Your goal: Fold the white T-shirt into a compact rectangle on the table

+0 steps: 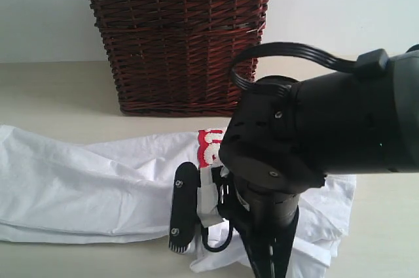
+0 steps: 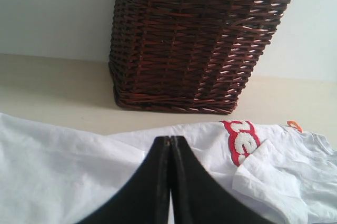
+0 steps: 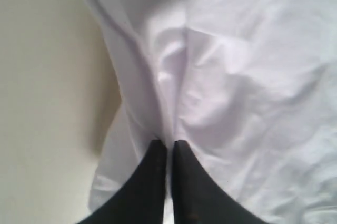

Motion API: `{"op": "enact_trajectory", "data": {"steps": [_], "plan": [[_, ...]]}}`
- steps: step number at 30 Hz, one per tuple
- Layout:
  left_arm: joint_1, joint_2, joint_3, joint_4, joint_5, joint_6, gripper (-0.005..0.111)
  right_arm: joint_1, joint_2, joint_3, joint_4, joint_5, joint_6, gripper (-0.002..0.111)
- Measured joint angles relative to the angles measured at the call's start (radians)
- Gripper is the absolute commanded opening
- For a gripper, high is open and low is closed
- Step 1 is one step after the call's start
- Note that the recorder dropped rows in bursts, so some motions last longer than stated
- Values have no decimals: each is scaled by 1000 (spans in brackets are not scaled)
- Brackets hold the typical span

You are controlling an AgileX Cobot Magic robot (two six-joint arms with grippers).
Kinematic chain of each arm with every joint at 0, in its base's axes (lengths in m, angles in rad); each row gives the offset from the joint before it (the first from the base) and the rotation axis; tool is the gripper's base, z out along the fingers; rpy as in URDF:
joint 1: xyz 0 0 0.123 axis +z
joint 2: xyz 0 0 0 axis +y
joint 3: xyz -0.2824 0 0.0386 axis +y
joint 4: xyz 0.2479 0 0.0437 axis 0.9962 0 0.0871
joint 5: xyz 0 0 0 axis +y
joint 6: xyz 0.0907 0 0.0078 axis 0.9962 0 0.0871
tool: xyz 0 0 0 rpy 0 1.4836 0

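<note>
The white T-shirt (image 1: 65, 186) lies crumpled in a long band across the table (image 1: 52, 88), with its red-outlined lettering (image 1: 209, 146) near the middle. The left wrist view shows the lettering (image 2: 241, 142) and the orange collar tag (image 2: 294, 125). My left gripper (image 2: 170, 138) is shut with nothing between its tips and hovers over the shirt (image 2: 63, 166). My right gripper (image 3: 169, 142) is shut on a raised fold of the shirt (image 3: 253, 76) near its edge. The right arm (image 1: 327, 127) hides the shirt's right part in the exterior view.
A dark brown wicker basket (image 1: 177, 36) stands on the table just behind the shirt, close ahead of the left gripper in the left wrist view, basket (image 2: 195, 39). Bare tabletop (image 3: 42, 103) lies beside the shirt's edge at the right gripper.
</note>
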State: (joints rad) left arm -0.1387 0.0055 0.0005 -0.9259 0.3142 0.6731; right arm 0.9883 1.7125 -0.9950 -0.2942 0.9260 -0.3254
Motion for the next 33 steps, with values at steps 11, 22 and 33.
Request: {"op": "enact_trajectory", "data": {"steps": [11, 22, 33], "plan": [[0, 0, 0, 0, 0, 0, 0, 0, 0, -40, -221, -37, 8, 0], [0, 0, 0, 0, 0, 0, 0, 0, 18, -122, -418, -242, 10, 0], [0, 0, 0, 0, 0, 2, 0, -6, 167, -122, -531, -226, 150, 26]]}}
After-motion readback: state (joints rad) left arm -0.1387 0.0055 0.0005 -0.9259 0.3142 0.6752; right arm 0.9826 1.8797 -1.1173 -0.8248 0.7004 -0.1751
